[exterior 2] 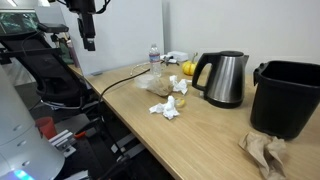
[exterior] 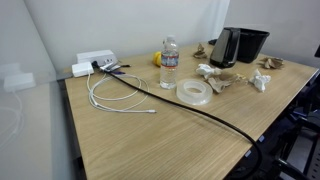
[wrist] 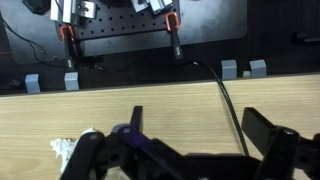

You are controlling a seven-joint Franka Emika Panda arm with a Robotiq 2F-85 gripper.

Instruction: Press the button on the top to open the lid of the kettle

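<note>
The kettle [exterior 2: 225,80] stands upright on the wooden table, metal-grey side, black handle, its black lid [exterior 2: 229,55] shut. It shows dark and small at the table's far end in an exterior view [exterior: 221,46]. My gripper [exterior 2: 88,42] hangs high above the table's other end, far from the kettle. In the wrist view my gripper [wrist: 198,126] is open and empty, its two fingers wide apart over bare wood and a black cable [wrist: 229,98]. The kettle is out of the wrist view.
A black tub [exterior 2: 285,95] stands beside the kettle. A water bottle [exterior: 169,62], a tape roll [exterior: 193,91], crumpled tissues [exterior 2: 167,105], a yellow object [exterior 2: 188,68], brown paper [exterior 2: 265,150], a white cable [exterior: 115,98] and a power strip [exterior: 95,62] lie on the table [exterior: 150,140].
</note>
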